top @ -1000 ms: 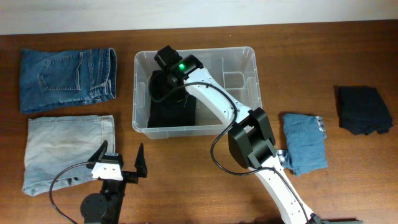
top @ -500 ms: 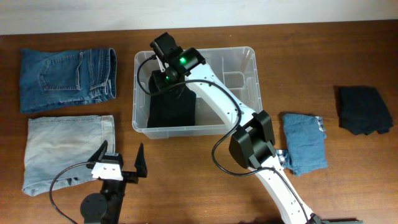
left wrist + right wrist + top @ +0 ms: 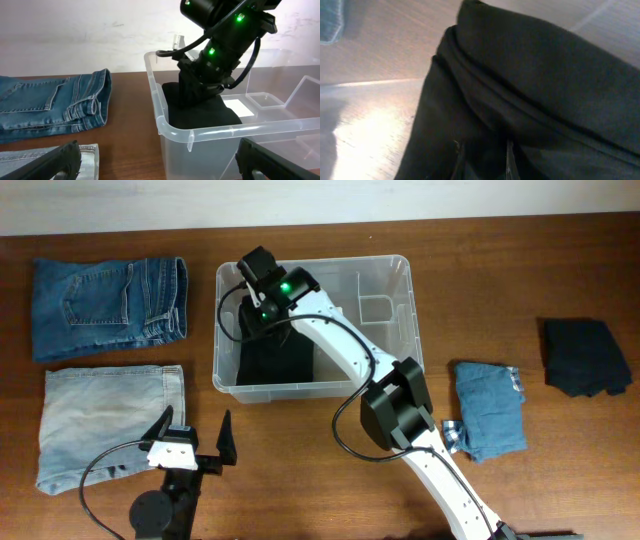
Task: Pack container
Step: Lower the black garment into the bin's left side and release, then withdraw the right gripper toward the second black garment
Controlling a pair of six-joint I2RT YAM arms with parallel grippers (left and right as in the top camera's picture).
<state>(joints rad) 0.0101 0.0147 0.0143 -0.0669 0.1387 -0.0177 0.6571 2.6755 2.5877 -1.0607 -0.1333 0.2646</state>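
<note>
The container (image 3: 410,300) is a clear plastic bin in the middle of the table, and it fills the right half of the left wrist view. A folded black garment (image 3: 275,365) (image 3: 200,112) (image 3: 545,75) lies in its left half. My right gripper (image 3: 262,320) (image 3: 197,85) reaches down into the bin over that garment. Its fingers (image 3: 482,160) stand slightly apart against the black cloth, and I cannot see whether cloth is pinched between them. My left gripper (image 3: 193,430) (image 3: 157,150) is wide open and holds nothing, raised in front of the bin's near left corner.
Dark blue jeans (image 3: 108,305) (image 3: 50,107) lie folded at the far left, with pale jeans (image 3: 105,420) in front of them. A blue folded garment (image 3: 490,408) and a dark navy one (image 3: 585,357) lie to the right of the bin.
My right wrist has moved toward the bin's far left corner, still over the black garment. The left arm has not moved.
</note>
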